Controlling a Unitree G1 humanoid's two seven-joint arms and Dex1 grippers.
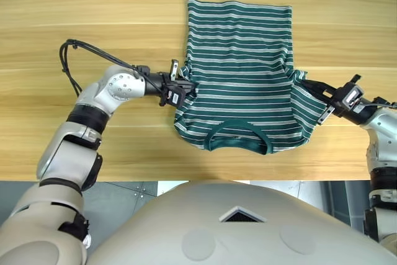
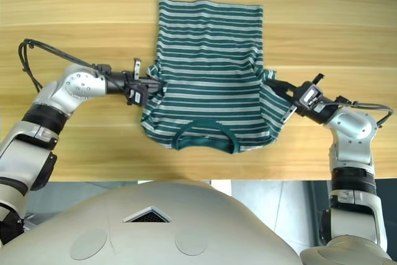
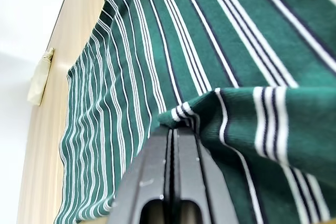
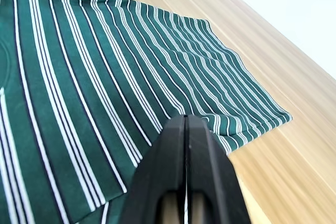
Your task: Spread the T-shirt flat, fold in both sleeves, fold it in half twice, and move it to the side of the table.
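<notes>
A dark green T-shirt (image 1: 239,48) with white stripes lies on the wooden table (image 1: 74,4), collar (image 1: 239,133) toward me and hem at the far side. My left gripper (image 1: 188,84) is at the shirt's left edge, shut on a fold of the fabric (image 3: 210,103) by the sleeve. My right gripper (image 1: 301,77) is at the shirt's right edge, fingers (image 4: 185,145) shut, with the right sleeve's cloth drawn up to their tips. Both sides of the shirt bunch inward at the grippers, and the lower body lies flat.
The table's near edge (image 1: 124,180) runs just below the collar. A black cable loop (image 1: 68,60) stands off my left forearm. Bare wood stretches to the left and right of the shirt. A small pale tag (image 3: 39,77) sits at the table's far edge.
</notes>
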